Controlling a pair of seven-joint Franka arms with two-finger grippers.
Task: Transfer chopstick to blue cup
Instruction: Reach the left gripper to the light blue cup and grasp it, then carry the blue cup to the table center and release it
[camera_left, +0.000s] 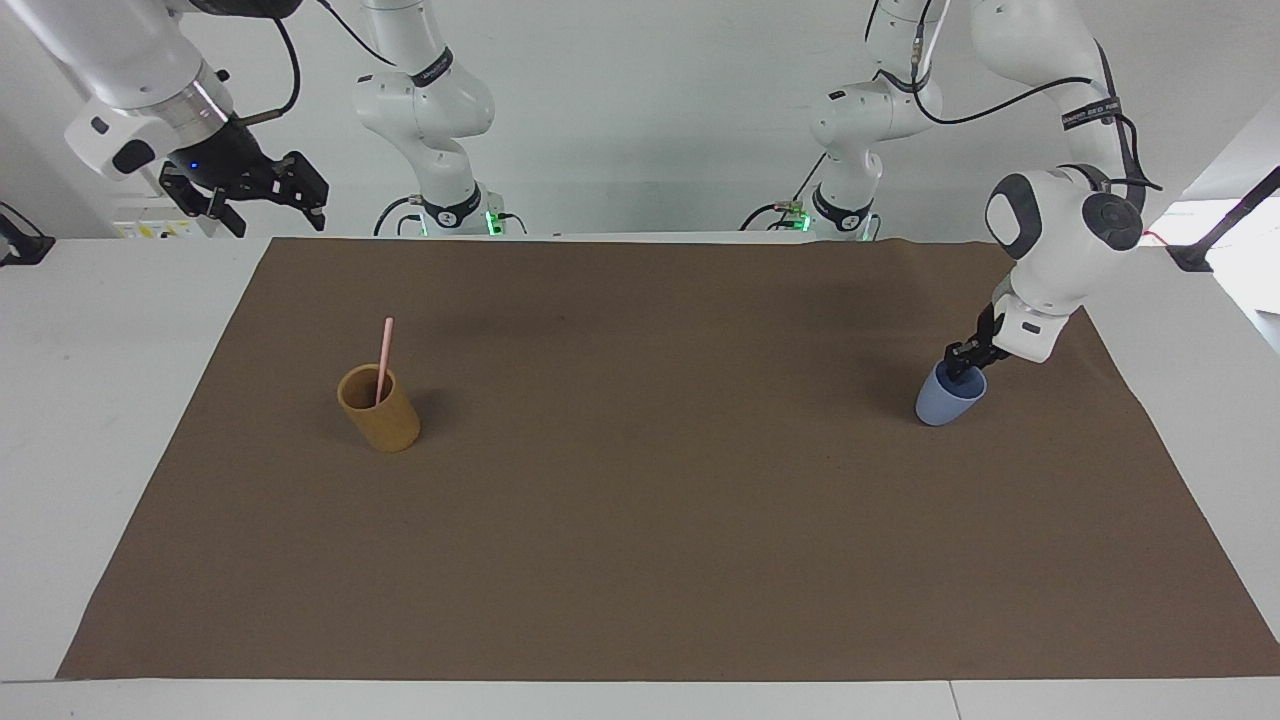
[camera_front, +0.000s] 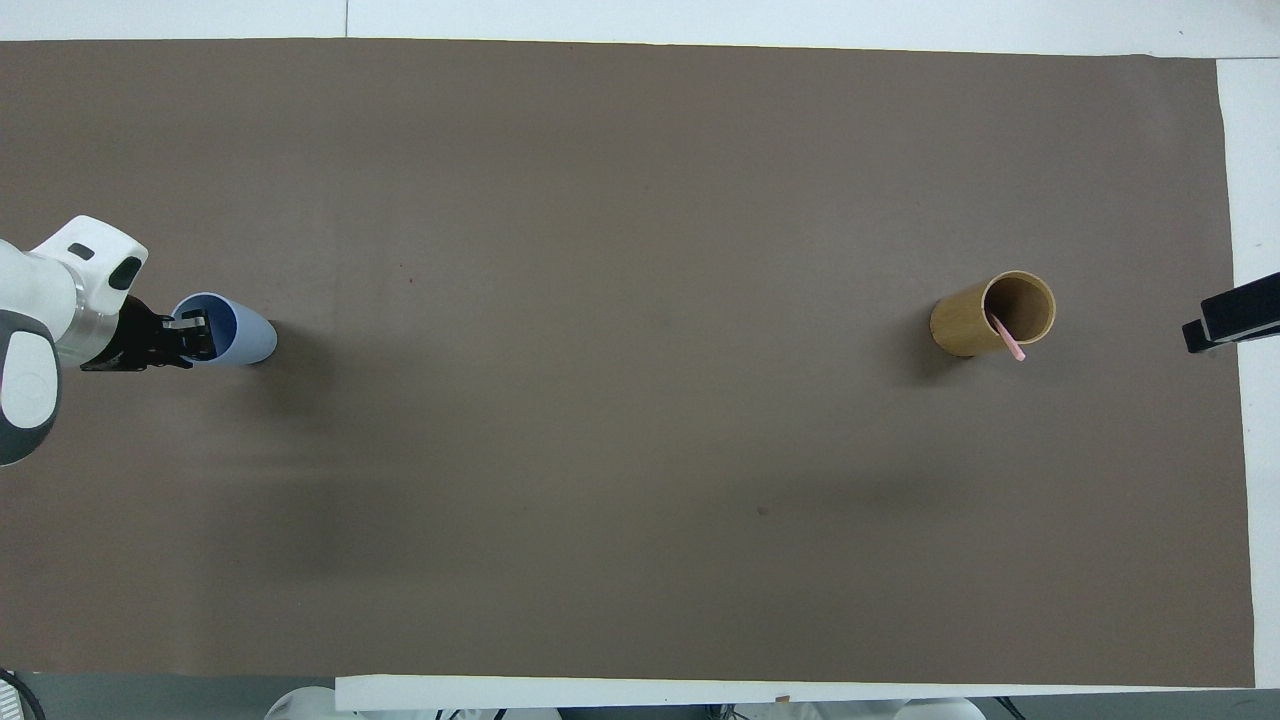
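The light blue cup stands upright on the brown mat toward the left arm's end of the table. My left gripper is down at its mouth, closing on the rim, one finger inside the cup. The pale pink chopstick leans in the tan-brown cup toward the right arm's end, its upper half sticking out. My right gripper hangs open and holding nothing over the bare table off the mat's corner, and that arm waits.
A brown mat covers most of the white table. Only the two cups stand on it, far apart. The arm bases rise at the robots' edge of the table.
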